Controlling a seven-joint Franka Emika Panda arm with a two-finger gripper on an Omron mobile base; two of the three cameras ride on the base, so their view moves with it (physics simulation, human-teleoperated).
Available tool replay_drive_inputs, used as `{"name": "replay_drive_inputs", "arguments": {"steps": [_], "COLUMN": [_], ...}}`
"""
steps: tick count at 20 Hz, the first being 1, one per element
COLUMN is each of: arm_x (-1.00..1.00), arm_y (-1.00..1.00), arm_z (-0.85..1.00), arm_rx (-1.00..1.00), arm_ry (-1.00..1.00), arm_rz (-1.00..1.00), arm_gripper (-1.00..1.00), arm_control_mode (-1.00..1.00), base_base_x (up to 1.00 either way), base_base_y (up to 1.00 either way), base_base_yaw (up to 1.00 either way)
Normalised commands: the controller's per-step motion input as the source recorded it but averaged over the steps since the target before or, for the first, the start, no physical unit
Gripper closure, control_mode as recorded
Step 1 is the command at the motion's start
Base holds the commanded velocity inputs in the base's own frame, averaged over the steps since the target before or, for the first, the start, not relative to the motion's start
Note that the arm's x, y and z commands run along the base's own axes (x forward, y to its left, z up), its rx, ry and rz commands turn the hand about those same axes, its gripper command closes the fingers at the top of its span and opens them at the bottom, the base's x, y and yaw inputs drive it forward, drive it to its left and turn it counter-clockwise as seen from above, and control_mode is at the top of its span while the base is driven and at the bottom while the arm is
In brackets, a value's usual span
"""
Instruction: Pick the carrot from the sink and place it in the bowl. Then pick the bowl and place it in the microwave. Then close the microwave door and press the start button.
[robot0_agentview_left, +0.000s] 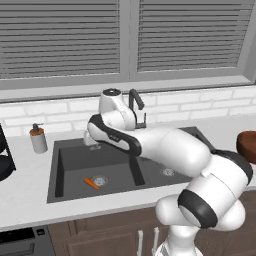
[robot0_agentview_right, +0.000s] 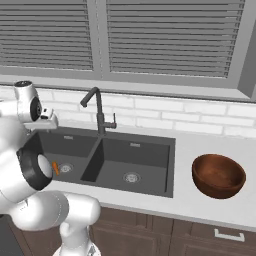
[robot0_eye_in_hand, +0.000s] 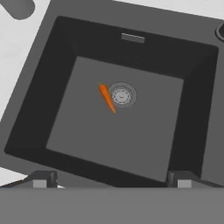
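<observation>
Two basins make up the dark grey sink (robot0_agentview_left: 120, 170), and we see it set into a pale counter (robot0_agentview_right: 200, 200) below the window blinds. On that counter, right of the sink and well apart from it, sits the reddish-brown bowl (robot0_agentview_right: 219, 175). Our gripper (robot0_eye_in_hand: 111, 179) hangs above the left basin, its fingertips (robot0_eye_in_hand: 40, 180) spread wide with nothing between them. Smallest of all, the carrot (robot0_eye_in_hand: 106, 98) lies flat on the left basin floor, just beside the round steel drain (robot0_eye_in_hand: 121, 95).
</observation>
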Motion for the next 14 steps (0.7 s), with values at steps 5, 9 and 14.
{"name": "replay_drive_inputs", "arguments": {"steps": [5, 9, 14], "arm_x": [0.17, 0.19, 0.23], "arm_y": [0.21, 0.20, 0.02], "arm_z": [-0.62, -0.55, -0.53], "arm_rx": [0.00, -0.02, 0.00], "arm_ry": [-0.03, -0.05, -0.01], "arm_rz": [0.01, 0.00, 0.02], "arm_gripper": [-1.00, -1.00, -1.00], "arm_control_mode": [-1.00, -1.00, -1.00], "base_base_x": [0.00, 0.00, 0.00], "base_base_y": [0.00, 0.00, 0.00], "base_base_yaw": [0.00, 0.00, 0.00]}}
